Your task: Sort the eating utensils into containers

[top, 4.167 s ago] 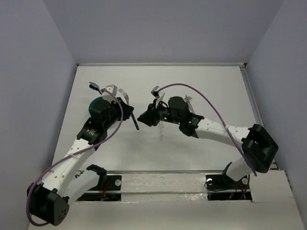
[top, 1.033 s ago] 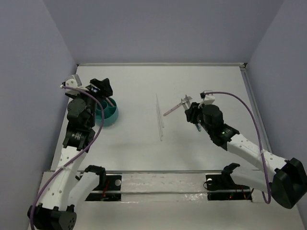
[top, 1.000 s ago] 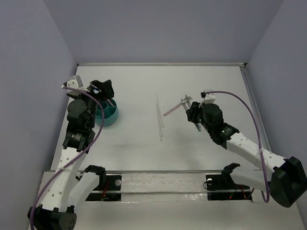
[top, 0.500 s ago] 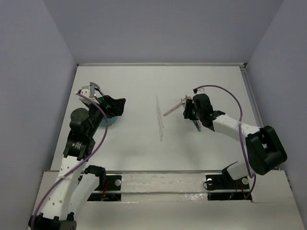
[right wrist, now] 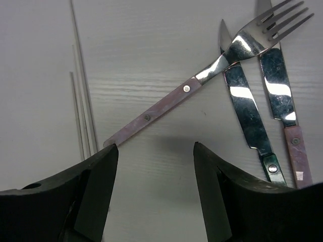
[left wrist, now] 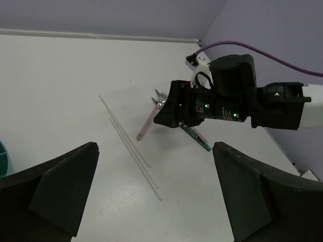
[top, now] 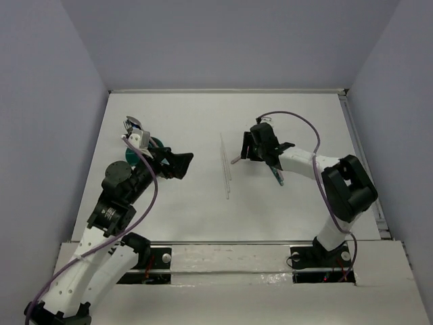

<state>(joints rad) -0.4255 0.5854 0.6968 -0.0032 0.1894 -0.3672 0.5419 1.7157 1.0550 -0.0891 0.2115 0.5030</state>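
Right hand [right wrist: 154,159], spread wide, hovers just above the pink-handled fork [right wrist: 166,105] lying right of centre on the table [top: 284,210], seemingly the pick-up step: lower, pinch its handle, then carry it to the teal cup [top: 132,154] far left.

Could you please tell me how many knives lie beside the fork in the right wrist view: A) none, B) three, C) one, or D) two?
D: a green-handled knife and a pink-handled knife lie side by side next to the fork.
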